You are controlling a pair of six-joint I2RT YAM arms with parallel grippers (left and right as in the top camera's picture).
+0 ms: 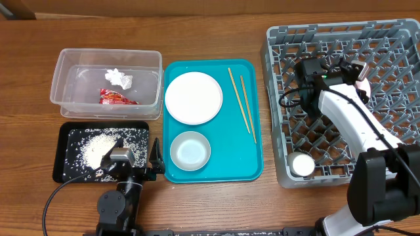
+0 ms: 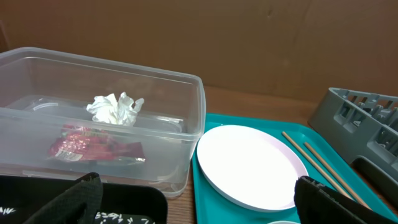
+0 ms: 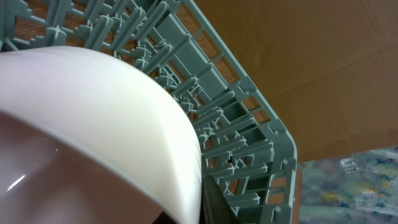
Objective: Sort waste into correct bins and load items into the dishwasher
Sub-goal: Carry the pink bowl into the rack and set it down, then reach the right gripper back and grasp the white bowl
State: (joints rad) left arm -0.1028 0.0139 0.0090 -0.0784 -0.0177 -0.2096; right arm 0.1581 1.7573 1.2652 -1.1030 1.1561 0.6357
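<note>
The clear tub [image 1: 62,98] holds the white tissue wad [image 1: 119,78] and the red wrapper [image 1: 115,98]; both also show in the left wrist view, tissue [image 2: 115,109] and wrapper [image 2: 93,144]. The black tray [image 1: 65,172] holds rice grains [image 1: 98,152]. My left gripper [image 1: 136,156] is open and empty, raised over the black tray's right edge [image 2: 202,206]. A large plate [image 1: 193,98], a bowl [image 1: 190,150] and two chopsticks [image 1: 241,105] lie on the teal tray. My right gripper [image 1: 351,71] is shut on a pink bowl [image 3: 93,124], held on edge inside the grey dish rack [image 1: 279,111]. A small cup [image 1: 303,164] stands in the rack's front left corner.
The teal tray [image 1: 223,167] lies between the black tray and the rack. The rack's upright pegs [image 3: 217,118] stand close round the held bowl. A brown wall runs behind the table.
</note>
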